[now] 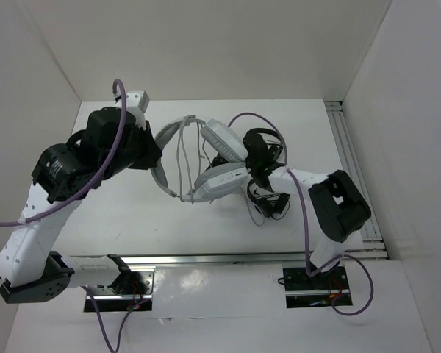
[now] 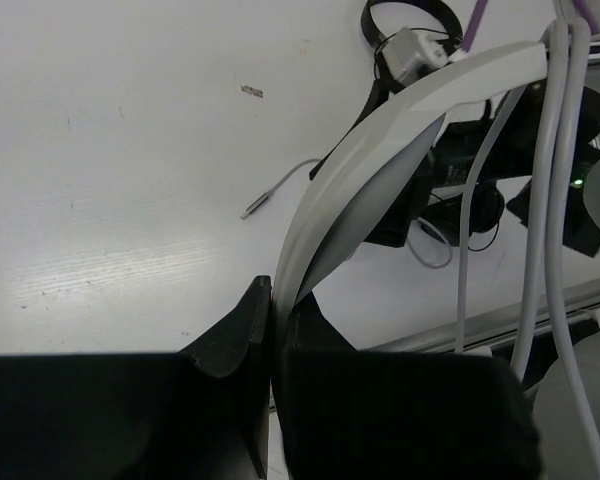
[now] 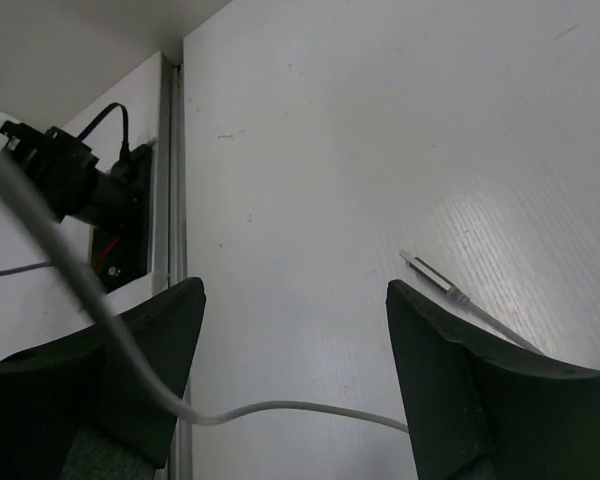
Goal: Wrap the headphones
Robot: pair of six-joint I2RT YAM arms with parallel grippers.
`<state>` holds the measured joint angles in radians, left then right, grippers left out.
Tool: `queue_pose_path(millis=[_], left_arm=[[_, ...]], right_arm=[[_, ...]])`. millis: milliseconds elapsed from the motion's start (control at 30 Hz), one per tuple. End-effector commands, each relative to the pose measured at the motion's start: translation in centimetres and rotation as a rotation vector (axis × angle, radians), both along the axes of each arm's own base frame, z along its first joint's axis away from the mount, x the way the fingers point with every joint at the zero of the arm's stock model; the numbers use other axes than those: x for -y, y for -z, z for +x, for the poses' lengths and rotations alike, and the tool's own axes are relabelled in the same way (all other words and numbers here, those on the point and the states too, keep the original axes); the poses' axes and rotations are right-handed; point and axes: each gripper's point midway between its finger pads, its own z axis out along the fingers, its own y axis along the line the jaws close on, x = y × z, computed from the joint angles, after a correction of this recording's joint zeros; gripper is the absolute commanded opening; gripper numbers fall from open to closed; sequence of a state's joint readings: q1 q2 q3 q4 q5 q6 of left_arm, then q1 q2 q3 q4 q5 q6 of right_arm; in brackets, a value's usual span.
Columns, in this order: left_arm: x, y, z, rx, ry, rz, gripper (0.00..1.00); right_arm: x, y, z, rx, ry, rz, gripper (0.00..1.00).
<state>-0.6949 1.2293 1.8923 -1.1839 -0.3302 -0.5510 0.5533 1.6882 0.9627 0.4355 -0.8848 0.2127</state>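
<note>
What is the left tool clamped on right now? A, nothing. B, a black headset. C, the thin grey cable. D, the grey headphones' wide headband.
D: the left wrist view shows the left tool shut on the wide headband of the headphones.

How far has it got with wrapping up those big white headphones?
Early to midway, I'd judge. Done: the left pincer is clamped on the headband of the headphones, holding them. In hand: the right pincer is open with the thin cable running between its fingers. Left: the cable's plug hangs loose in the air, so most winding remains.
</note>
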Motion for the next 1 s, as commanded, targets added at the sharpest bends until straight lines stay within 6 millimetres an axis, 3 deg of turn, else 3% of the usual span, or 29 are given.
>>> queue_pose_path(millis=[0,100,133,200,233,267,400,467,533,600,633,667,700,733,767,800,833,867,933,967], left_arm=[[0.3,-5.3,0.7,0.122,-0.056,-0.201,0.00],[-1.0,-6.0,1.6,0.142,-0.129,-0.226,0.00],[-1.0,-6.3,1.9,0.151,-0.130,-0.241,0.00],[-1.8,-6.5,2.5,0.154,-0.161,-0.259,0.00],[-2.3,-6.9,2.9,0.166,-0.190,-0.275,0.00],[-2.4,-6.8,3.6,0.162,-0.211,-0.287,0.00],[-4.2,-7.4,5.9,0.188,-0.306,-0.317,0.00],[-5.2,-7.3,8.0,0.181,-0.356,-0.339,0.00],[-5.8,-7.4,9.6,0.182,-0.384,-0.355,0.00],[-6.9,-6.2,12.5,0.160,-0.440,-0.335,0.00],[-7.5,-5.8,13.5,0.154,-0.459,-0.320,0.00],[-7.8,-5.9,14.2,0.154,-0.468,-0.322,0.00],[-8.9,-4.5,15.9,0.132,-0.506,-0.288,0.00],[-9.4,-3.8,16.6,0.120,-0.526,-0.265,0.00],[-9.8,-3.2,17.1,0.114,-0.540,-0.238,0.00],[-11.3,-2.6,17.6,0.114,-0.590,-0.202,0.00],[-11.9,-1.0,18.6,0.079,-0.610,-0.166,0.00],[-12.7,-0.3,18.8,0.063,-0.639,-0.144,0.00],[-14.3,3.0,18.8,-0.004,-0.689,-0.059,0.00],[-15.0,4.5,19.0,-0.038,-0.711,-0.035,0.00]], right_arm=[[-1.9,-0.9,1.3,0.050,0.007,0.077,0.80],[-2.9,0.2,-0.1,0.045,-0.016,0.099,0.72],[-3.0,0.1,0.4,0.053,0.000,0.113,0.70],[-3.9,1.5,-0.7,0.029,-0.025,0.107,0.46],[-3.9,1.7,-0.3,0.024,-0.006,0.108,0.28],[-4.3,2.1,-0.5,0.018,-0.004,0.102,0.20],[-5.0,3.6,-1.3,-0.005,0.003,0.077,0.15],[-5.6,4.0,-1.6,0.008,0.033,0.067,0.02],[-6.1,4.2,-2.6,0.014,0.041,0.038,0.00],[-6.2,5.1,-4.0,0.037,0.061,-0.018,0.00],[-6.9,3.8,-5.8,0.070,0.036,-0.011,0.00],[-6.8,4.1,-6.8,0.070,0.031,-0.042,0.00],[-6.5,4.5,-7.3,0.099,0.041,-0.071,0.00],[-7.0,2.6,-8.9,0.140,0.020,-0.052,0.00],[-6.8,2.5,-9.6,0.158,0.020,-0.070,0.00],[-6.1,3.2,-9.5,0.172,0.082,-0.135,0.00],[-6.0,2.5,-9.7,0.223,0.102,-0.150,0.00],[-6.1,0.7,-11.2,0.266,0.101,-0.138,0.00],[-5.3,0.1,-11.3,0.324,0.147,-0.214,0.00],[-5.3,-1.5,-12.4,0.360,0.148,-0.213,0.00]])
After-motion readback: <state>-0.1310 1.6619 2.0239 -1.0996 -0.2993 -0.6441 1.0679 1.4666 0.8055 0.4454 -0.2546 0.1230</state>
